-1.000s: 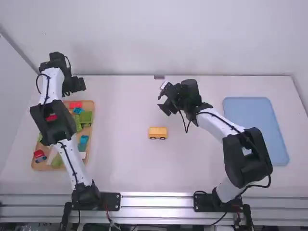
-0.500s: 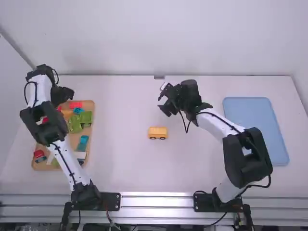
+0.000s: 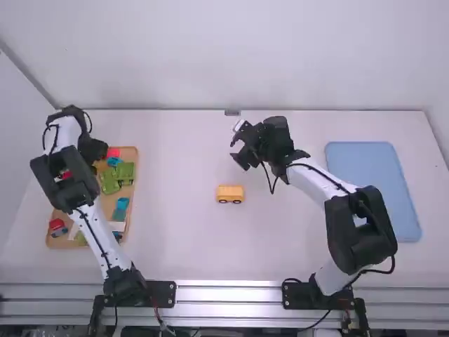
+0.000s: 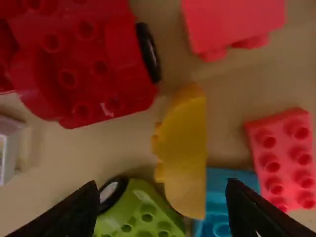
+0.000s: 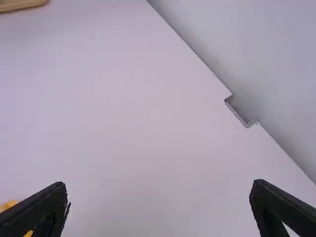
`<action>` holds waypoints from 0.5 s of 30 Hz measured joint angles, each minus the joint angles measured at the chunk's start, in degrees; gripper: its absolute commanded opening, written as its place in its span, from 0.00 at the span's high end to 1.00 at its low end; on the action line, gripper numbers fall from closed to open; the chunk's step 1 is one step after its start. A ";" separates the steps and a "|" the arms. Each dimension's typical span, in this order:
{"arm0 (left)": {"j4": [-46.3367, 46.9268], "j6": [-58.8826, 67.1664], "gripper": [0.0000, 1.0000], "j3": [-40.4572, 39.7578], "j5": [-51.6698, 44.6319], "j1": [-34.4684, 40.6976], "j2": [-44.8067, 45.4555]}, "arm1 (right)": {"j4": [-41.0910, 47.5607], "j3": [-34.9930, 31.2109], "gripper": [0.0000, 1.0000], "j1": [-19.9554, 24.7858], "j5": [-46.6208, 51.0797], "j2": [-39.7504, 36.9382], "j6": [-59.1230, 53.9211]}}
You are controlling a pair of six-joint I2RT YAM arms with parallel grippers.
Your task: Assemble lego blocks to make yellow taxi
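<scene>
Wooden tray (image 3: 106, 203): holds coloured blocks (image 3: 126, 170)
Left gripper (image 3: 98, 149): over the tray's far end, fingers apart above a curved yellow block (image 4: 185, 153)
Yellow wheeled block (image 3: 230, 193): mid-table (image 3: 175, 232)
Right gripper (image 3: 242, 153): above the table, fingers apart

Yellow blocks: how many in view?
2. One yellow wheeled block around the middle of the white table; one yellow curved block in the tan wooden tray, ahead of the open left gripper. More may be hidden under the left arm.
</scene>
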State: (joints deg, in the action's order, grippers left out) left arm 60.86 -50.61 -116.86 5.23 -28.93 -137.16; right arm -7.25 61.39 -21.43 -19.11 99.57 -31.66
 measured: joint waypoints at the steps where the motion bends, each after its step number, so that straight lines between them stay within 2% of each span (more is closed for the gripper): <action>1: -1.29 -0.42 0.34 0.63 0.15 0.00 0.00 | 0.04 -0.02 0.02 0.00 0.00 0.00 0.04; 7: -5.49 -0.35 0.52 2.78 -0.11 0.00 0.00 | 0.22 0.00 0.02 0.00 -0.02 0.00 0.09; 8: -6.19 -0.39 0.58 3.45 -0.11 0.00 0.00 | 0.52 0.00 0.02 0.00 0.04 0.00 -0.02; 15: -8.98 -0.42 0.64 6.05 -0.13 0.00 0.00 | 1.46 -0.02 0.02 0.00 0.02 0.00 0.02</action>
State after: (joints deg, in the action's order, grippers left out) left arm 51.88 -51.03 -110.80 5.10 -28.93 -137.16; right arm -5.78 61.36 -21.43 -19.09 99.57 -31.64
